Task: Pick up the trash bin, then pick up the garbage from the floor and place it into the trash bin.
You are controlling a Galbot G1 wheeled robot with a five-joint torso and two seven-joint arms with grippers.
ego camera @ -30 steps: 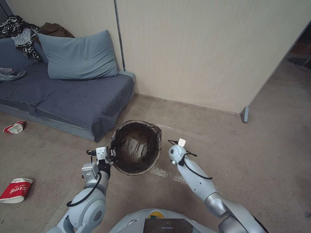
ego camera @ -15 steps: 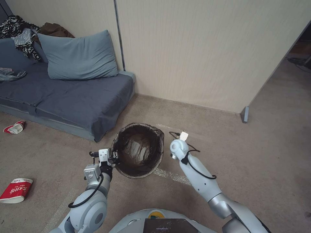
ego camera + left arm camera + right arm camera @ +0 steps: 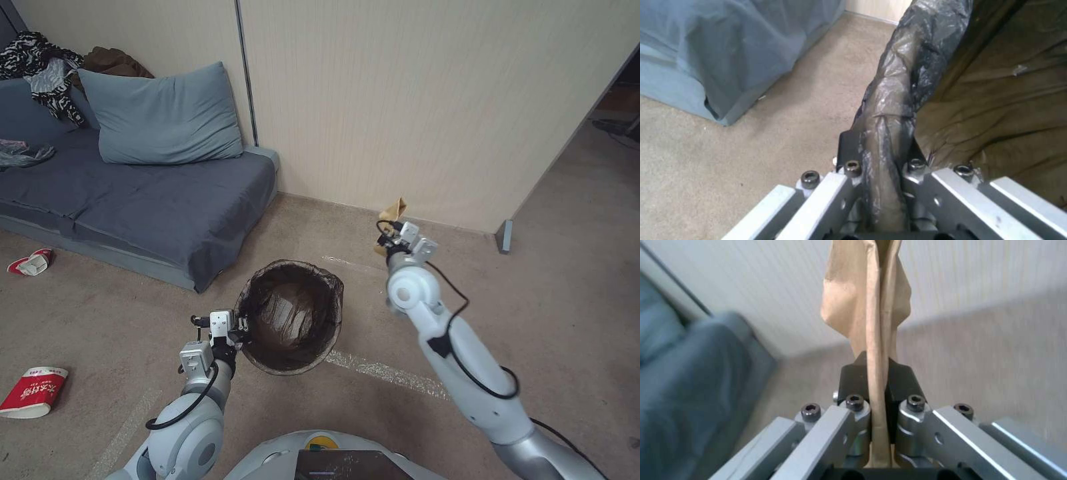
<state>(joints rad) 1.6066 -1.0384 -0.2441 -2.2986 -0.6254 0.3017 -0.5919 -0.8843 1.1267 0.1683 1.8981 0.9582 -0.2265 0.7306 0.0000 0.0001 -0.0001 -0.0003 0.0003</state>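
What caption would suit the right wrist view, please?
Right gripper shut on a flattened brown paper wrapper, raised before the wall.

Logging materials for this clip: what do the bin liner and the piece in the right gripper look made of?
Liner: thin, glossy dark plastic film, crinkled with shiny highlights. Piece in the right gripper: tan scrap, matte, probably kraft paper, with a sharp fold.

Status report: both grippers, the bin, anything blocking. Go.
Left gripper shut on trash bin rim, bin held off the floor. Right gripper shut on tan paper scrap, raised beside the wall, apart from the bin. Nothing between them.
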